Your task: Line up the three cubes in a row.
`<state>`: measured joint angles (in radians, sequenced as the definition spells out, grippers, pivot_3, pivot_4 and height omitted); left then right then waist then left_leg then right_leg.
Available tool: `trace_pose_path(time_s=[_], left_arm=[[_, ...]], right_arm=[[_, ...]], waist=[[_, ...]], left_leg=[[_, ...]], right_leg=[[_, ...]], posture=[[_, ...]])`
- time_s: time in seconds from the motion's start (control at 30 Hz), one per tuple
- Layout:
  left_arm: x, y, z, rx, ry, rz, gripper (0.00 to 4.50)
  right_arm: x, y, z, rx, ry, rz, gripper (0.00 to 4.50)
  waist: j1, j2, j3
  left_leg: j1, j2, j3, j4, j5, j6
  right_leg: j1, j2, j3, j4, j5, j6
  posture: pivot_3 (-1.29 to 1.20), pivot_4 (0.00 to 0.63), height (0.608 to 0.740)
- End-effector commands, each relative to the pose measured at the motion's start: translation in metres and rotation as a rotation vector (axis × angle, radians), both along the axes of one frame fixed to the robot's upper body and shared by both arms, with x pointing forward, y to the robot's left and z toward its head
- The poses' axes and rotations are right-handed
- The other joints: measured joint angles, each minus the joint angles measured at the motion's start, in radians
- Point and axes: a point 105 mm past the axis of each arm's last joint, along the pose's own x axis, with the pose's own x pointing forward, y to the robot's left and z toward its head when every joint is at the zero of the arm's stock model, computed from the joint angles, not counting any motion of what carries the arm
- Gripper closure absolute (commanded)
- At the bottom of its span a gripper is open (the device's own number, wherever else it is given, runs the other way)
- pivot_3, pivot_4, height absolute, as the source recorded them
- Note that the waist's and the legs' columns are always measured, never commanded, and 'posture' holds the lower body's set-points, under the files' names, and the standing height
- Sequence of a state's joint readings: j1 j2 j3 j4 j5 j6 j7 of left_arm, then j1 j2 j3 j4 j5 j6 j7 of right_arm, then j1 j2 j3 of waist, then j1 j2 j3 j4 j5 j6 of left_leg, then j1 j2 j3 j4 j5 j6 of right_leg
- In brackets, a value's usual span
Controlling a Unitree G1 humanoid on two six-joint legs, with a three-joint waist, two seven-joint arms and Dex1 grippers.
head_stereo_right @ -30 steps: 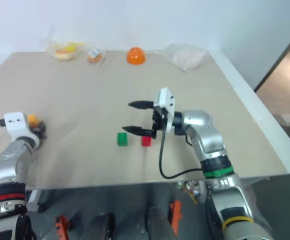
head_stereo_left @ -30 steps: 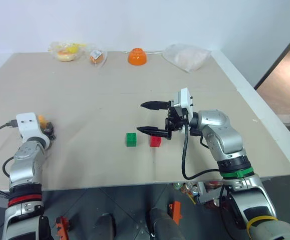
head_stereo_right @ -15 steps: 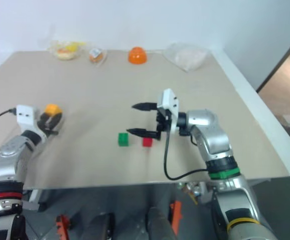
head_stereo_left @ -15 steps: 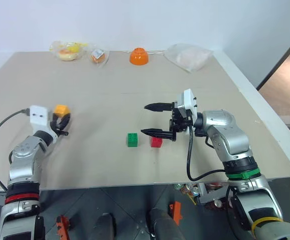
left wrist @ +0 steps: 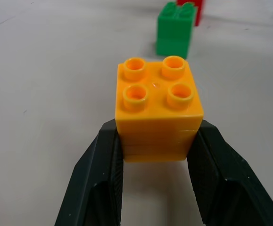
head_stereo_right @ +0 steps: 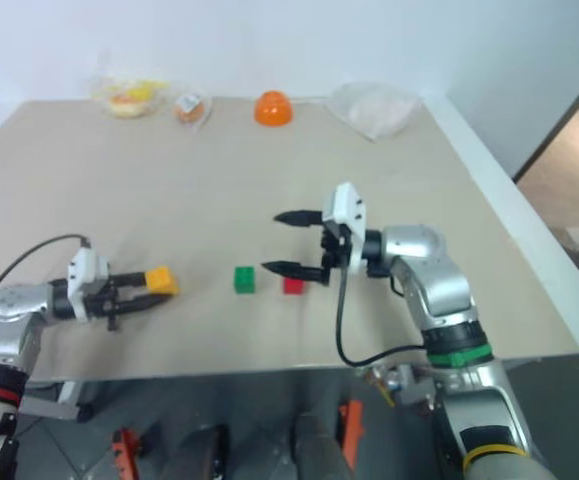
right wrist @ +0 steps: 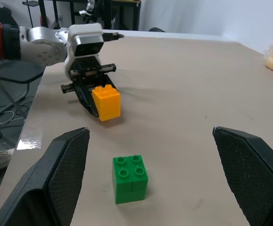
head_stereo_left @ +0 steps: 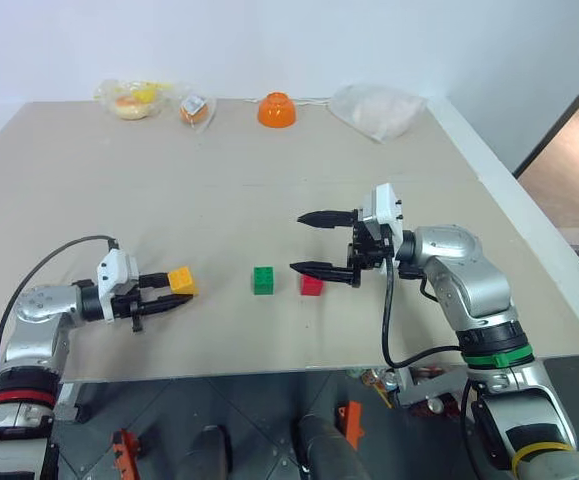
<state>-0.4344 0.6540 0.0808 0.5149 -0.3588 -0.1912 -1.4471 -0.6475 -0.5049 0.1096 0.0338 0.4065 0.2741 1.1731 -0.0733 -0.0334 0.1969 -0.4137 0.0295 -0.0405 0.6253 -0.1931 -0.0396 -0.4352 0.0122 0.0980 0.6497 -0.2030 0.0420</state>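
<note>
Left hand (head_stereo_left: 172,297) clamped on the yellow-orange cube (head_stereo_left: 180,281), studs up, low over the surface (head_stereo_left: 169,180), left of the green cube (head_stereo_left: 263,279). Red cube (head_stereo_left: 311,285) just right of the green, both resting on the surface. Right hand (head_stereo_left: 319,243) spread wide, empty, near fingertip beside the red cube.

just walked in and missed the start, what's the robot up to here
It is lining up three toy cubes on the table. The left gripper is shut on the yellow-orange cube, held studs up and pointed toward the other two. The green cube and the red cube sit side by side near the table's front edge, a small gap between them. The right gripper hangs open just above the red cube, holding nothing. The yellow-orange cube is some way off from the green one, so the row is not yet complete.
</note>
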Motion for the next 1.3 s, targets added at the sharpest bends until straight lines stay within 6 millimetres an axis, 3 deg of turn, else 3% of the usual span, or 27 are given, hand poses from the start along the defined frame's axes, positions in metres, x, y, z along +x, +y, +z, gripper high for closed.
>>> trace_pose_path(time_s=[0.03, 0.37, 0.53, 0.93, 1.3], left_arm=[[-0.007, -0.010, -0.001, 0.052, -0.018, -0.125, 3.18], [0.001, -0.009, -0.011, 0.113, 0.020, -0.185, 3.18], [0.017, -0.017, -0.005, 0.120, -0.004, -0.194, 3.18], [0.022, -0.028, -0.012, 0.154, 0.007, -0.232, 3.18], [0.035, -0.031, -0.004, 0.141, 0.001, -0.204, 3.18]], right_arm=[[-0.005, -0.005, 0.015, 0.022, -0.049, -0.009, 0.15], [-0.012, -0.014, 0.015, 0.013, -0.035, -0.035, 0.15], [-0.016, -0.015, 0.015, 0.007, -0.029, -0.042, 0.15], [-0.025, -0.021, 0.013, 0.010, -0.015, -0.084, 0.15], [-0.026, -0.022, 0.014, 0.004, -0.014, -0.098, 0.15]], waist=[[-0.001, 0.000, 0.000], [-0.002, 0.000, 0.000], [-0.002, 0.000, 0.000], [-0.002, 0.000, 0.000], [0.000, 0.000, 0.000]], left_leg=[[-0.001, 0.000, 0.000, 0.000, 0.000, 0.000], [-0.001, 0.000, 0.000, 0.001, 0.000, 0.000], [-0.003, 0.000, 0.000, 0.005, 0.000, 0.000], [-0.007, -0.001, -0.001, 0.009, 0.000, 0.001], [-0.007, -0.002, -0.002, 0.013, 0.001, 0.004]], right_leg=[[0.000, 0.000, 0.000, 0.000, 0.000, 0.000], [-0.002, 0.001, 0.001, 0.002, 0.000, 0.000], [-0.002, 0.001, 0.001, 0.003, 0.001, 0.002], [-0.004, 0.001, 0.001, 0.003, 0.002, 0.003], [-0.002, 0.001, 0.001, 0.004, 0.004, 0.004]], posture=[[0.00, 0.150, 0.740], [0.00, 0.150, 0.740], [0.00, 0.150, 0.740], [0.00, 0.150, 0.740], [0.00, 0.150, 0.740]])
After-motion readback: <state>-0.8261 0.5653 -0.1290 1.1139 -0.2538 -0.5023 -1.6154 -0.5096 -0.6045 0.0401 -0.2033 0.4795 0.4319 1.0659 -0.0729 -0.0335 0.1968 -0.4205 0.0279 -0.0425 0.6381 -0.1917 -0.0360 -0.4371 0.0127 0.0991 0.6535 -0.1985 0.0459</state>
